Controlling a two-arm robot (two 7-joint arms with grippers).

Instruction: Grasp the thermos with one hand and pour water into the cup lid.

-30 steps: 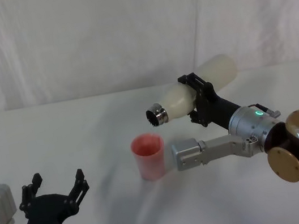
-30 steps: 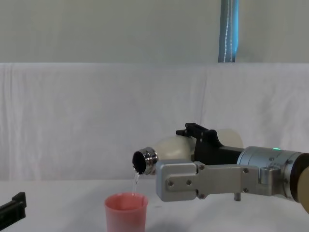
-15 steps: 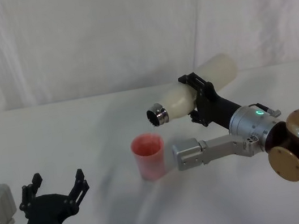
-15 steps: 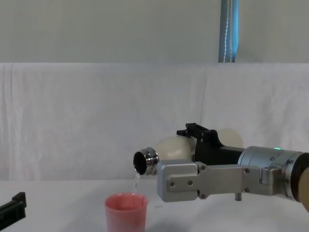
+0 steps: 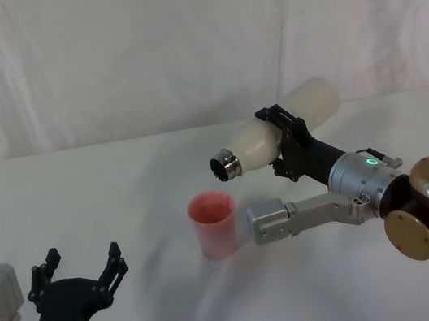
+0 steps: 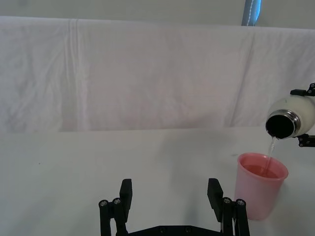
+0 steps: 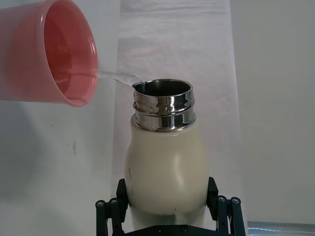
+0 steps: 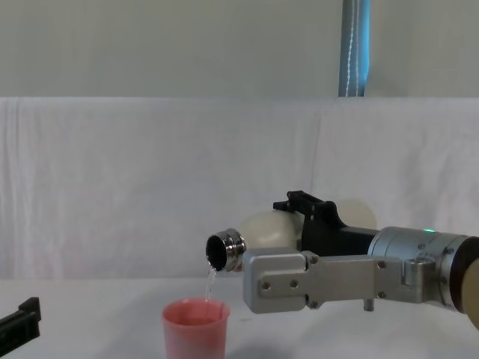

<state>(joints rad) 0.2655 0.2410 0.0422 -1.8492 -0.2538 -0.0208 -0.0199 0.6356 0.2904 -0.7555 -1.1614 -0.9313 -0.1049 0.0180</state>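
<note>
the right end effector (image 5: 284, 142), clamped around the thermos (image 5: 276, 134), is tipping water into the cup lid (image 5: 214, 225); the pour is underway, filling and righting remaining. the left end effector (image 5: 80, 269) is held open low above the worktop (image 5: 81, 199).

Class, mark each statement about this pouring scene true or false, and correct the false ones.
1. The right gripper holds the thermos tilted, neck downward. True.
2. The cup lid lies on its side. False: it stands upright on the table.
3. A thin stream of water falls from the thermos mouth into the cup lid. True.
4. The left gripper is shut on the cup lid. False: it is open and empty, away from the cup lid, low at the robot's left.
5. The cup lid is blue. False: it is pink.
</note>
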